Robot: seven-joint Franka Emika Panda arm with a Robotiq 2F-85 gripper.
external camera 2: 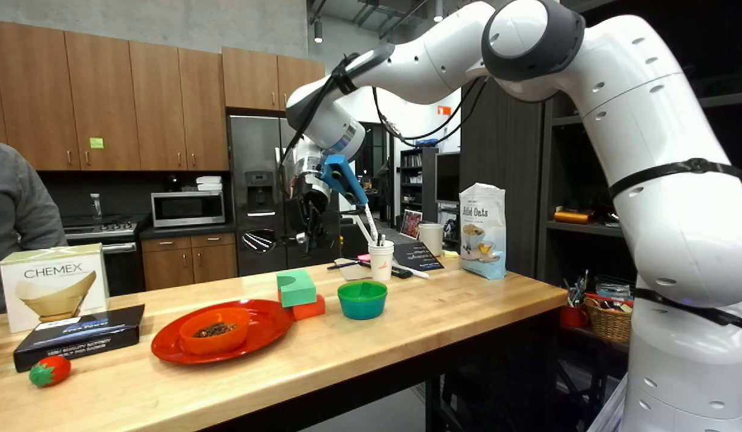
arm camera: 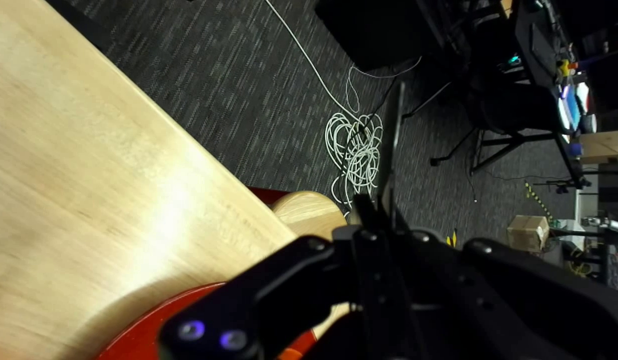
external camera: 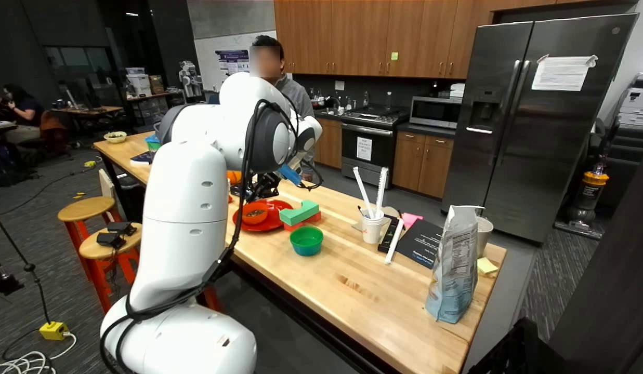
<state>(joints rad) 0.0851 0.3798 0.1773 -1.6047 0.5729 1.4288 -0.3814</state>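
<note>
In the black claw (external camera 2: 306, 237): slotted metal utensil (external camera 2: 258, 241), one. Lower than the claw, I count: round red plate (external camera 2: 267, 327), one; round orange bowl (external camera 2: 212, 344) plus round green bowl (external camera 2: 362, 305), two bowls; green notched block (external camera 2: 298, 294) plus red block (external camera 2: 310, 308), two blocks.

In an exterior view you have wooden cabinets (external camera: 352, 36) from twelve to two o'clock, over a black stove (external camera: 382, 148) and a microwave (external camera: 434, 111). A steel refrigerator (external camera: 550, 135) stands towards your three o'clock — a white paper (external camera: 563, 74) taped to its front. Your eleven o'clock is concrete wall (external camera: 230, 18); at ten the room darkens around a window (external camera: 74, 61). You have dark grey carpet (external camera: 46, 228) from eight to nine, where two red-legged stools (external camera: 86, 209) stand beside the wooden worktop (external camera: 373, 311). In an exterior view you get a hanging lamp (external camera 2: 318, 30) near twelve and dark shelves (external camera 2: 586, 231) at three. Your wrist view has a black chair (arm camera: 518, 107) around two — and light (arm camera: 164, 215) glaring off the worktop near nine.
</note>
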